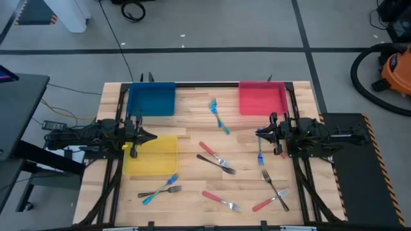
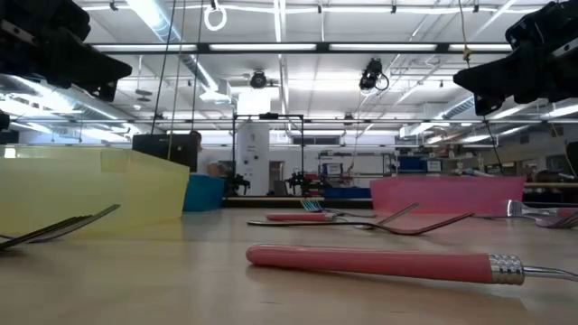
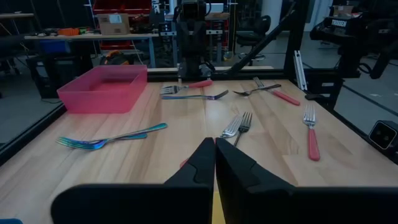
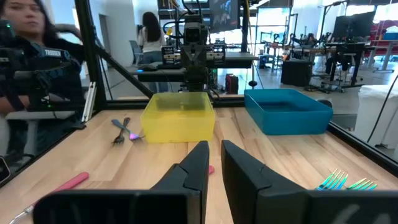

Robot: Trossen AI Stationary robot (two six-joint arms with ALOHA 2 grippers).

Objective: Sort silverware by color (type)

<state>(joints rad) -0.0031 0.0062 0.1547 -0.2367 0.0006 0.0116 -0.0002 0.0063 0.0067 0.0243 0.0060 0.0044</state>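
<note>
Left gripper [image 1: 151,136], fingers pressed together and empty, hovers over the yellow tray [image 1: 168,160] at frame left; right gripper [image 1: 258,133], jaws slightly parted and empty, hangs centre-right below the red tray [image 1: 262,109]. Forks [image 1: 216,160] lie scattered across the lower middle

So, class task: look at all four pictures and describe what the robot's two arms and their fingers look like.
Both arms are black and built of jointed, boxy segments. The left gripper and right gripper each end in two dark, wedge-shaped fingers that taper to a point. Black cables trail off the left arm past the table's edge. No markings are readable on either.
</note>
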